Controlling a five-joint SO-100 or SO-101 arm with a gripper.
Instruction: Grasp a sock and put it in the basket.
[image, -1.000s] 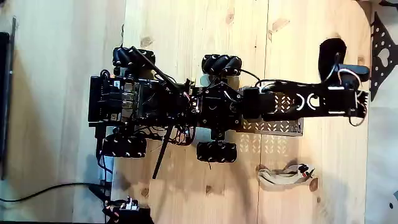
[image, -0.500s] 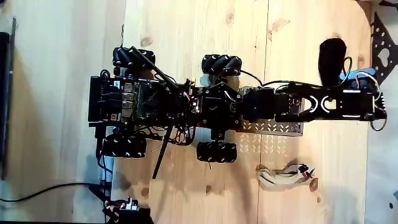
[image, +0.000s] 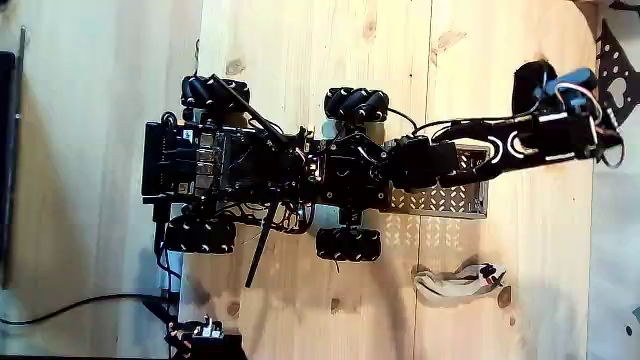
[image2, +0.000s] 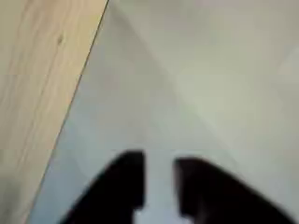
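Note:
In the fixed view the black sock (image: 524, 88) lies on the wooden table at the upper right, its right part hidden behind the arm's blue-tipped wrist. My gripper (image: 605, 140) reaches past the sock to the table's right edge, just below and right of it. The wrist view is blurred: two dark fingers (image2: 126, 177) stand a little apart with nothing between them, my gripper (image2: 159, 173) almost shut over pale grey floor beside the wood edge. The silver perforated basket (image: 445, 203) sits on the table in front of the black wheeled robot, under the arm's near part.
A pale beige sock (image: 455, 281) lies below the basket on the table (image: 300, 50). A black cut-out plate (image: 617, 85) sits at the right edge. The wheeled robot's body (image: 230, 165) fills the middle; a black cable (image: 70, 305) runs at lower left.
The arm stretched further right, then swung upward in the fixed view toward the black sock and now covers the sock's right side. Both socks and the wheeled base stayed put.

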